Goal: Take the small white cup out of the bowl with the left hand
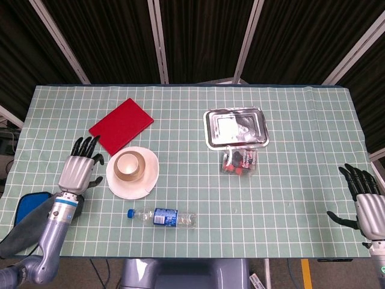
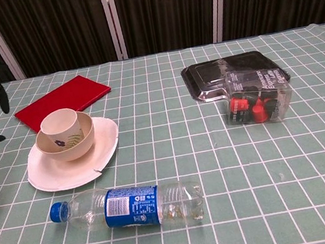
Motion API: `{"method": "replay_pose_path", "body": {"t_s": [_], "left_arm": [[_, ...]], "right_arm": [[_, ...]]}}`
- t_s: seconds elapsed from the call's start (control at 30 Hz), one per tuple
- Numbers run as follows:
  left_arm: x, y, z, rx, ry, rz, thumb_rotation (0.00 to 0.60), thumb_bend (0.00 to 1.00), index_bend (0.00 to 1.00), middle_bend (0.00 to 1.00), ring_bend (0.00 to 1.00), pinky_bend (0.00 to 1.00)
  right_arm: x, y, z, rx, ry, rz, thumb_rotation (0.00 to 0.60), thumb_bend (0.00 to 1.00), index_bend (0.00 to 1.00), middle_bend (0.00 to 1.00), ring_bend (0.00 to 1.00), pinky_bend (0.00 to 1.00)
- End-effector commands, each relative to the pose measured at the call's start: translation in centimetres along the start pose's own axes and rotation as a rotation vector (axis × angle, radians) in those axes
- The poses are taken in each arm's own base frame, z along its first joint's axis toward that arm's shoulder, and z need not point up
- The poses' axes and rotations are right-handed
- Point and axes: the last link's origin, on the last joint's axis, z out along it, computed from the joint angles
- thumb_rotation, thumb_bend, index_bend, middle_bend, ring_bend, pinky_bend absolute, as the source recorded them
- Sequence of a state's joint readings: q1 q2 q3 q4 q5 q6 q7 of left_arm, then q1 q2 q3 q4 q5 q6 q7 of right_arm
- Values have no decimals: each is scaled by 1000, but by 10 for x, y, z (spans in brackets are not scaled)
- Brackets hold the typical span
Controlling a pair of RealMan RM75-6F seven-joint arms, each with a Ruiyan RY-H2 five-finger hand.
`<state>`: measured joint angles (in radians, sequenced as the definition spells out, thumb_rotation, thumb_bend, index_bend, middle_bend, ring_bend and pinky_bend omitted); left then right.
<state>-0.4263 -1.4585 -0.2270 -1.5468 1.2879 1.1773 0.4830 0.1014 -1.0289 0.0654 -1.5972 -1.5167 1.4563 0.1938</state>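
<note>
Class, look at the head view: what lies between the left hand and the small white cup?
Only the bowl wall and the plate rim lie between the left hand and small white cup.

We see the small white cup (image 2: 59, 122) upright, mouth up, nested inside the bowl (image 2: 73, 143), its rim rising above the bowl's rim. Cup is off-white with a flower and leaf print, empty. Bowl is beige, upright, also visible from the head view (image 1: 127, 167). Both sit in the counter's left half, nearer its front edge than its back, well in from the left edge.
</note>
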Motion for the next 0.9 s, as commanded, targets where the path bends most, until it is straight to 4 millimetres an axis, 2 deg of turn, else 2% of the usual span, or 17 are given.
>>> {"method": "replay_pose_path", "body": {"t_s": [0.03, 0.37, 0.6, 0.83, 0.9], "left_arm": [[-8, 10, 12, -13, -27, 20, 600, 210, 513, 0, 0, 0], [-24, 38, 33, -50, -81, 24, 600, 295, 555, 0, 0, 0], [-31, 47, 38, -60, -95, 43, 600, 347, 562, 0, 0, 0], [-36, 50, 39, -63, -105, 50, 600, 527, 600, 0, 0, 0], [-36, 50, 38, -63, -103, 53, 600, 547, 614, 0, 0, 0]], "right_arm": [[1, 1, 0, -1, 2, 3, 600, 34, 36, 0, 0, 0], [3, 1, 0, 2, 4, 18, 600, 34, 36, 0, 0, 0], [5, 2, 0, 2, 6, 25, 600, 35, 37, 0, 0, 0], [5, 2, 0, 1, 7, 27, 600, 34, 36, 0, 0, 0], [6, 3, 0, 0, 8, 28, 600, 34, 37, 0, 0, 0]]}}
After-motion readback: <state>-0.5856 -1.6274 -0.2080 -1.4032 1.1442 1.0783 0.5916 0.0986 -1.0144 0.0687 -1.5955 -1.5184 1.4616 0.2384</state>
